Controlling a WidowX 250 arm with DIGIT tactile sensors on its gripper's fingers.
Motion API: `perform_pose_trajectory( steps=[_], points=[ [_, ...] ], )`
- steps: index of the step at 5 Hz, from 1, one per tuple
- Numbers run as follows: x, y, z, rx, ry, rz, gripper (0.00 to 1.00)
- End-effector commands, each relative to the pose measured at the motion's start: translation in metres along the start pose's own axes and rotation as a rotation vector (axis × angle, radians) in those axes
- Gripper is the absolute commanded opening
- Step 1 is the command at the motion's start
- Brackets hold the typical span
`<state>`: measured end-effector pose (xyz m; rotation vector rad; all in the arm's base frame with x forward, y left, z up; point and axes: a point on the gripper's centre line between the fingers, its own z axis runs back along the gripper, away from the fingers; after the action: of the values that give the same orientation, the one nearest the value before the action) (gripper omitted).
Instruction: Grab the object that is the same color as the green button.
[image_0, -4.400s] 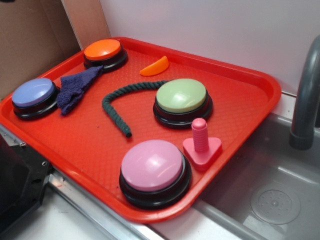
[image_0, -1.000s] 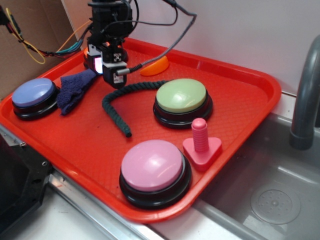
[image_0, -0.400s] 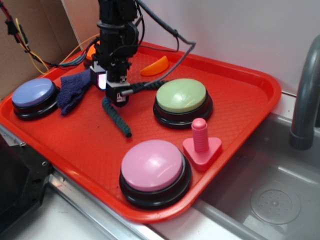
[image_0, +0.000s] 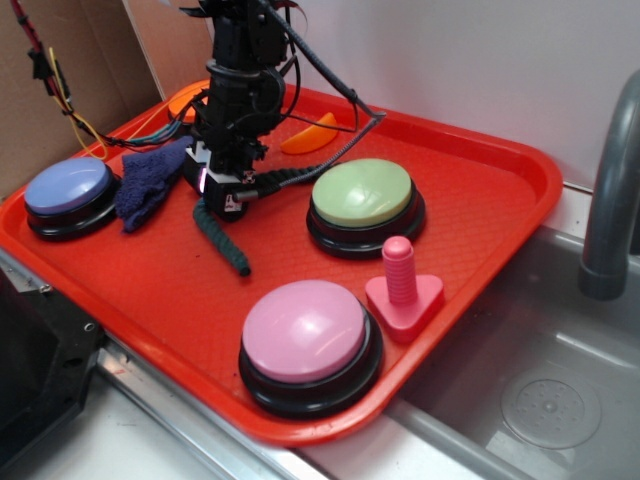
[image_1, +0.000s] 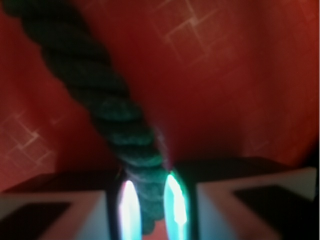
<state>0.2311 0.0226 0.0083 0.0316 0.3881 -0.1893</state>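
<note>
Compared with the frame from 4.4 s ago, when no arm was in view, my gripper (image_0: 222, 195) has come in from the upper left and now sits low over the red tray (image_0: 500, 180), and the green rope (image_0: 228, 243) has shifted: its free end lies a little further left than before.

From the wrist view, the rope (image_1: 100, 100) runs from the upper left of the frame down into the narrow gap between the two fingers (image_1: 80, 212), which are pressed in on it from both sides. That view is blurred and close, so I read this as a pinch on the rope, though I can't be certain how firm the contact is.

On the exterior view the rope sits centre-left on the tray, one end trailing toward the lower middle, the other curving right toward the green button (image_0: 364, 197). The green button stands right of centre, near the rope but apart from the gripper. A blue-purple cloth (image_0: 145, 182) lies just left of the gripper, with the blue button (image_0: 66, 191) at the far left. The orange slice (image_0: 312, 134) sits near the tray's upper edge, the pink button (image_0: 305, 335) at the lower middle, and a pink bolt-shaped piece (image_0: 402, 290) to its right.

I can read no writing, label or brand on any item.
</note>
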Motion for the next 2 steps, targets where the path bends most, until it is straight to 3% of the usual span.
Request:
perform_pose_trajectory(
  steps=[1,2],
  points=[
    [-0.005,-0.005,-0.006,-0.039,-0.019,-0.042,0.00],
    [-0.017,-0.008,0.037,-0.079,-0.089,-0.087,0.00]
  ],
)
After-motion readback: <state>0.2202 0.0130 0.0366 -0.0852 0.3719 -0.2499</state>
